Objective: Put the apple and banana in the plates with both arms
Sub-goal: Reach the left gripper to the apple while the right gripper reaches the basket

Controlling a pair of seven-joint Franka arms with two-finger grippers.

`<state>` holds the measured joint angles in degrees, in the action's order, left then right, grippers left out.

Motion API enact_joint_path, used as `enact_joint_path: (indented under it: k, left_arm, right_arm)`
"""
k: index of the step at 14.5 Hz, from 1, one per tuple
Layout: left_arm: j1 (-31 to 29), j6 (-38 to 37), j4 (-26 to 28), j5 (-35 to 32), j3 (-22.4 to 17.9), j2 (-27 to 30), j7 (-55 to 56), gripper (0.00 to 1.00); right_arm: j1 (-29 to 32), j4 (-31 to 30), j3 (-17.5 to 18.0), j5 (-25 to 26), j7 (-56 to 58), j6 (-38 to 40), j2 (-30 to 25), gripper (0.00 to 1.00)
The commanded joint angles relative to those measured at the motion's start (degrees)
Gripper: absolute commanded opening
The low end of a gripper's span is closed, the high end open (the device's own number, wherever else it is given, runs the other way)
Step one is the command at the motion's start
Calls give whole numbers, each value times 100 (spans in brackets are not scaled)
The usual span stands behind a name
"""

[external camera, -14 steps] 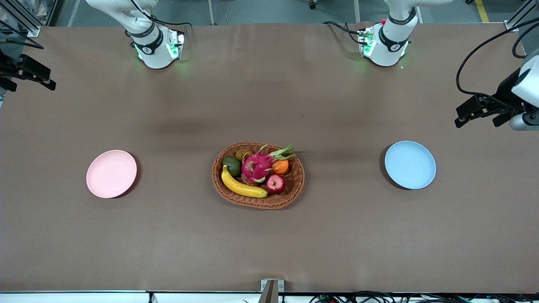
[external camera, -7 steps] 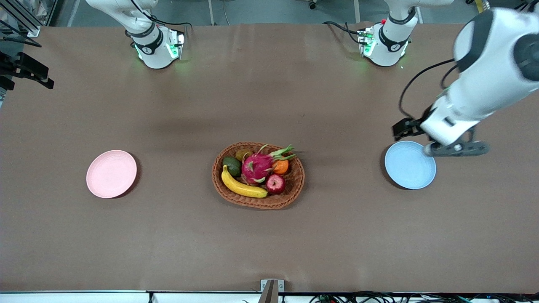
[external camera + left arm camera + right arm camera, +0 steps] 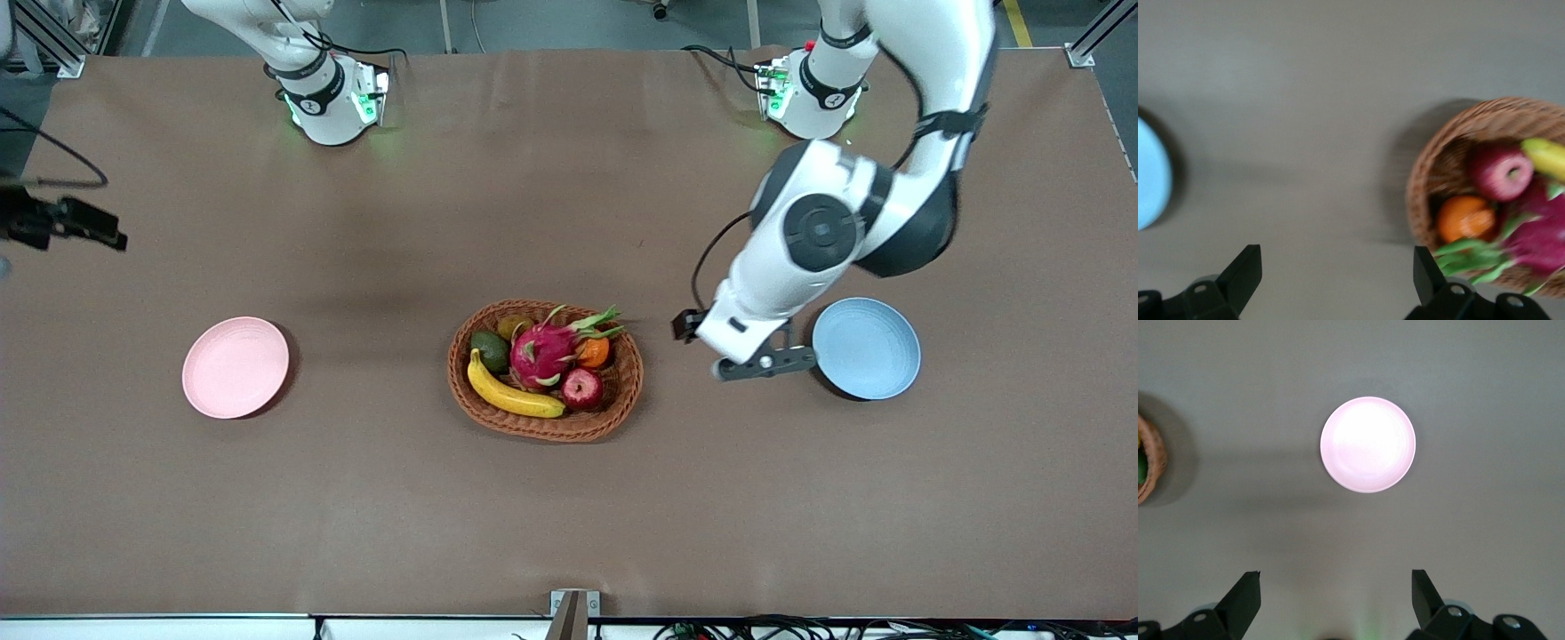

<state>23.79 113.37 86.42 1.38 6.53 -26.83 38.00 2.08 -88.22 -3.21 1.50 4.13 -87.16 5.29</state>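
The dark-red apple (image 3: 581,388) and the yellow banana (image 3: 513,393) lie in the brown woven basket (image 3: 542,427) at mid-table. The apple (image 3: 1501,171) and one end of the banana (image 3: 1546,156) also show in the left wrist view. The pink plate (image 3: 235,366) sits toward the right arm's end and shows in the right wrist view (image 3: 1368,444). The blue plate (image 3: 867,348) sits toward the left arm's end. My left gripper (image 3: 686,325) hangs open and empty (image 3: 1335,267) over bare table between basket and blue plate. My right gripper (image 3: 93,231) is open and empty (image 3: 1335,583) over the table's edge at the right arm's end.
The basket also holds a magenta dragon fruit (image 3: 544,350), an orange (image 3: 593,353), an avocado (image 3: 490,350) and a brownish fruit (image 3: 514,327). The basket rim (image 3: 1150,463) shows in the right wrist view. The left arm's elbow (image 3: 822,231) hangs over the table near the blue plate.
My left arm has swung in from the left arm's end, past the blue plate, toward the basket. My right gripper has shifted a little over the table edge. The fruit has not moved.
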Motion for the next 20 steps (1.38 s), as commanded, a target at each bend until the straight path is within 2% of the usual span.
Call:
enact_joint_path:
  k: [1, 5, 7, 12, 16, 20]
  left_arm:
    - [326, 516, -862, 46, -38, -865, 609, 100]
    - [608, 2080, -1004, 186, -29, -1455, 1384, 100]
    - [749, 2504, -1013, 248, -29, -1649, 1561, 100]
    - [943, 2682, -1013, 240, -73, -1992, 1587, 100]
    - [1013, 2717, -1021, 240, -82, -2124, 1579, 100]
    - [1057, 2989, -1117, 240, -82, -2282, 1579, 100]
  right_arm:
    - [-23, 103, 66, 131, -51, -187, 122, 100]
    - [-409, 77, 84, -447, -1612, -372, 367, 100]
    - [-647, 59, 84, -790, -2255, -468, 534, 100]
    - [-1595, -415, 84, -959, -3960, -1881, 982, 100]
    - [-2412, -459, 75, -941, -5226, -2971, 1579, 100]
    - [-2862, -520, 67, -862, -5598, -3465, 2054, 100]
